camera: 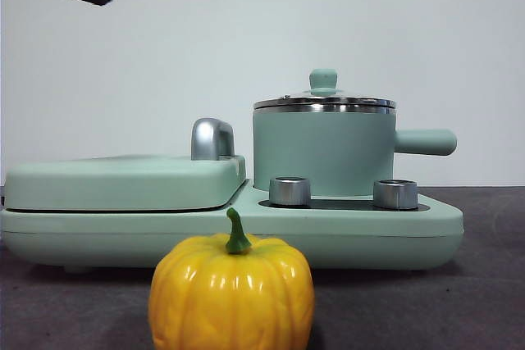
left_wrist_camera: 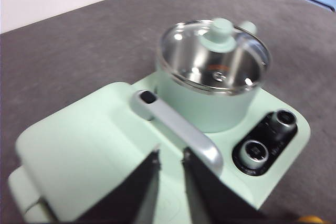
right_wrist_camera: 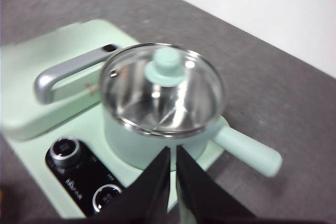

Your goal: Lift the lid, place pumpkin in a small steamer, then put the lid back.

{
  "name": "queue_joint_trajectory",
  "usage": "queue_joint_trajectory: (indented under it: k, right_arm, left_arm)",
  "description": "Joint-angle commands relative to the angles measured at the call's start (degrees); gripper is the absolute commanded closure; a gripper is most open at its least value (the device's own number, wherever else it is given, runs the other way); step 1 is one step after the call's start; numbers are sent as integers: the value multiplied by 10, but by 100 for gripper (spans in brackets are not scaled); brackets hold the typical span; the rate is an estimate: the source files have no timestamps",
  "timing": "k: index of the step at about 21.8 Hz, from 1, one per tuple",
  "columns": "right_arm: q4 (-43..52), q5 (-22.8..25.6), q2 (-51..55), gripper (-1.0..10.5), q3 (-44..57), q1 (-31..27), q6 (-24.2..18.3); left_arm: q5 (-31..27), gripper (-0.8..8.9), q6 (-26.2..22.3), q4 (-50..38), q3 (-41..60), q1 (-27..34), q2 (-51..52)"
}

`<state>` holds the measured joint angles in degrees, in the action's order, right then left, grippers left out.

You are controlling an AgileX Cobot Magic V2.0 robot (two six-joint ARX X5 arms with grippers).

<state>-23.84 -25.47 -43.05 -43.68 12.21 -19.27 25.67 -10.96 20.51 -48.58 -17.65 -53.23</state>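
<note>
Above the small steamer (right_wrist_camera: 157,129), right end effector (right_wrist_camera: 172,174) nearly closed, hovering

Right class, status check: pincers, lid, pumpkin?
Both pincers aloft, holding nothing. Lid seated on small steamer. Pumpkin on table, in front of appliance. Nothing blocking.

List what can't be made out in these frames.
- Pumpkin: base cut off by the front view's bottom edge; only an orange sliver at the left wrist view's edge.
- Steamer base: hidden behind two knobs, front view.
- Labels by the knobs: blurred, too small, right wrist view.
- Both hands: only dark tips in the front view's corners.
</note>
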Motion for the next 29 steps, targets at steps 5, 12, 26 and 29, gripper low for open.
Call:
queue_joint_trajectory:
  k: [5, 12, 26, 29]
  right_arm:
    - [7, 0, -3, 664, -11, 32, -78]
    - [16, 0, -3, 664, -11, 34, -51]
    - [24, 1, -2, 665, -11, 34, 80]
    - [28, 0, -2, 665, -11, 34, 102]
  left_arm:
    - [3, 501, -48, -24, -13, -24, -7]
    - [3, 501, -48, -38, -13, -35, -6]
    - [3, 510, -23, -133, -13, -60, -47]
    - [-11, 510, 15, -185, -13, -76, -83]
